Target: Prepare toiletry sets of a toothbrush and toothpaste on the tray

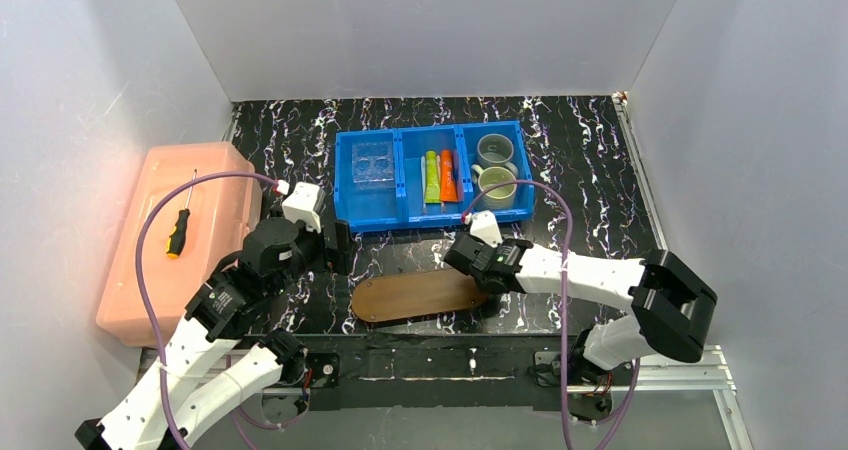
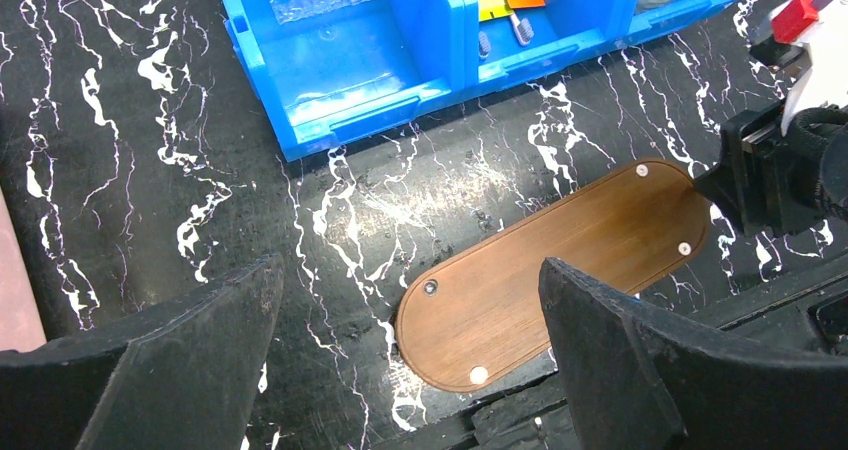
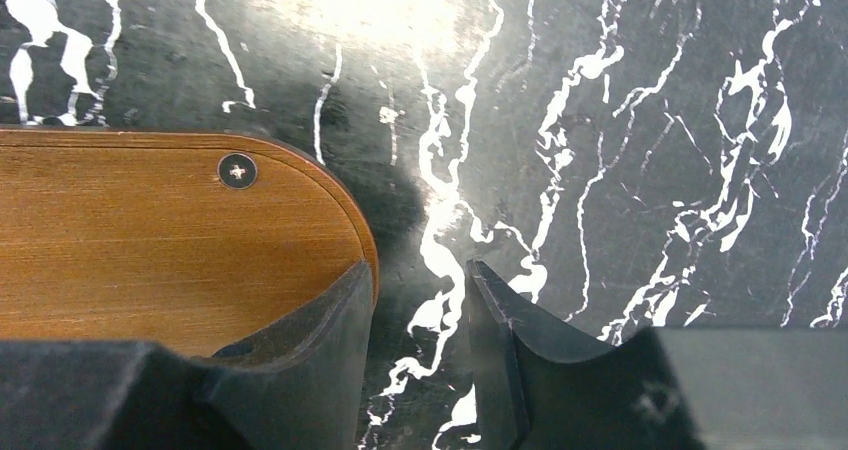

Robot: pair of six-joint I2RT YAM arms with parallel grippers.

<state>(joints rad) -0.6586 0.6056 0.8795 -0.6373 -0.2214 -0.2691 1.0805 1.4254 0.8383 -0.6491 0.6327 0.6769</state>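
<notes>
— Top external view first: any lettering you can read?
— None. Whatever print the lime-green tube (image 1: 431,177) and the orange tube (image 1: 448,175) carry is too small. They lie side by side in the middle compartment of the blue bin (image 1: 400,218), upper centre of the frame. I can't pick out the toothbrushes for certain.

— Where is the tray?
— The tray (image 1: 420,297), brown wood with rounded ends, lies flat on the tabletop (image 1: 590,180) at lower centre, in front of the bin and apart from it. The right wrist view shows a cross-head screw (image 3: 237,171) near its rounded end.

— And the grippers?
— The left gripper (image 2: 408,280) is spread wide above the tray's left end and holds nothing. The right gripper (image 3: 418,290) is partly spread at the tray's right end, with one finger over the wood and the other over the tabletop. It pinches nothing.

— The surface and the room?
— The tabletop is glossy black with white marble veins, and there is glare at the top of the right wrist view. Plain white walls stand on three sides. At the left sits a pale orange lidded box (image 1: 215,185) with a screwdriver (image 1: 180,228) lying on it. The bin's right compartment holds a grey mug (image 1: 495,150) and a green mug (image 1: 497,185), and its left one holds a clear holder (image 1: 375,165).
</notes>
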